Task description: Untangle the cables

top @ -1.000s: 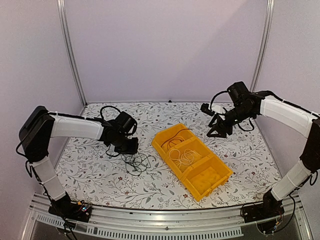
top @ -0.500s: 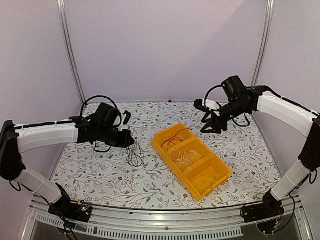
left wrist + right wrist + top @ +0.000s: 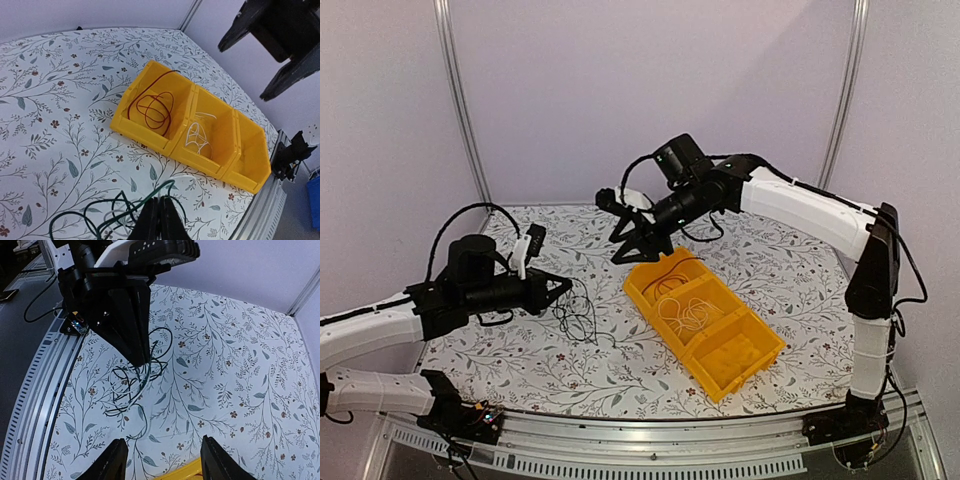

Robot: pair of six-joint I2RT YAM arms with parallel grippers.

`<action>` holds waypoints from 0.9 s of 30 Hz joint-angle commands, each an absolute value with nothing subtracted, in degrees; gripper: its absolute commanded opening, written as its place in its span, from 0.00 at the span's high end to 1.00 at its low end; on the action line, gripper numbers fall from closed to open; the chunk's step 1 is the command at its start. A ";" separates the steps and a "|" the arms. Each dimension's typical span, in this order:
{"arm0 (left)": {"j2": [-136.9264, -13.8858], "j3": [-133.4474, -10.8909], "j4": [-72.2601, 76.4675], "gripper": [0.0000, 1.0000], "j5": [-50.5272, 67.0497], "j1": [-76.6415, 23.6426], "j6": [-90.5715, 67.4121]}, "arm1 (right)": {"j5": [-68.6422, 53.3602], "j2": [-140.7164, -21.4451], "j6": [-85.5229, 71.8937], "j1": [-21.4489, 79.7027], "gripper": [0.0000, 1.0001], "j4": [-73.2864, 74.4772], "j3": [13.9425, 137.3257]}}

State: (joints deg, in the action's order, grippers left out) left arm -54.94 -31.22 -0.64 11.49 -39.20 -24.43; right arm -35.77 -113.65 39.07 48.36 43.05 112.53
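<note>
A yellow bin (image 3: 752, 366) with three compartments in a row lies slantwise on the flowered table (image 3: 800, 290). The compartment farthest from the arm bases holds a reddish-brown cable (image 3: 665, 280) in loose loops, one end arching over the rim. The middle compartment holds a white cable (image 3: 688, 315), coiled small.

Left of the bin, apart from it, the black cables (image 3: 580, 316) hang in a tangle above the table, with a pale strand among them in the right wrist view. The left gripper (image 3: 563, 288) reaches in from the left. Its jaws are pressed together with no gap in the left wrist view, pinching a strand of the black cables at the tips. The rest of the tangle hangs in the air below the gripper.

The right gripper (image 3: 635, 245) hangs in the air just past the far end of the bin, pointing down and leftward. Its jaws are spread wide, holding and touching nothing.
</note>
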 commanded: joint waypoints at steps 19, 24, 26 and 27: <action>-50.88 -30.25 3.88 1.00 15.37 -38.79 -24.11 | -37.11 -127.59 28.09 56.03 0.55 38.36 121.55; -49.90 -30.67 3.11 1.00 14.95 -38.76 -24.80 | -34.76 -128.64 23.92 55.99 0.65 35.99 121.51; -49.51 -30.87 2.22 1.00 15.03 -38.78 -25.39 | -30.30 -129.03 21.84 55.99 0.84 34.45 121.50; -49.18 -31.00 1.82 1.00 14.99 -38.77 -25.66 | -27.44 -129.17 20.27 55.99 0.90 33.46 121.55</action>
State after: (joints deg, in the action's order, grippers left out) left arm -50.57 -30.46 2.39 14.57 -39.22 -24.51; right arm -35.55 -127.87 25.71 55.61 37.56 120.40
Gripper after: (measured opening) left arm 0.001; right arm 0.202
